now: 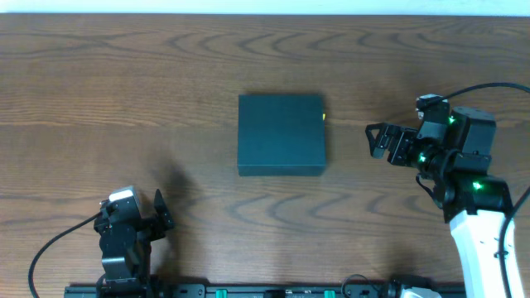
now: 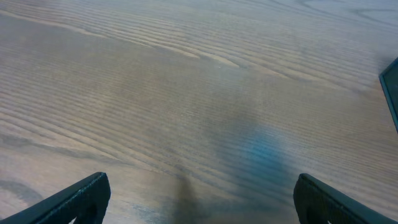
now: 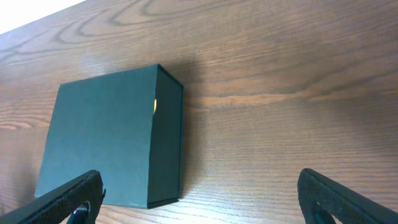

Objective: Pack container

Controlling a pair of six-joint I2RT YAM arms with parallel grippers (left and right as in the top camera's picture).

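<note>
The container (image 1: 281, 133), a dark teal square box with its flap lid shut, lies in the middle of the wooden table. A small yellow spot shows at its right edge. It also shows in the right wrist view (image 3: 109, 143), and its corner shows in the left wrist view (image 2: 392, 87). My right gripper (image 1: 377, 141) is open and empty, to the right of the box, its fingertips spread in the right wrist view (image 3: 199, 199). My left gripper (image 1: 157, 211) is open and empty at the front left, over bare wood in the left wrist view (image 2: 199, 199).
The wooden table (image 1: 124, 83) stretches on all sides of the box. Its far edge runs along the top of the overhead view. No snack packets show in any view.
</note>
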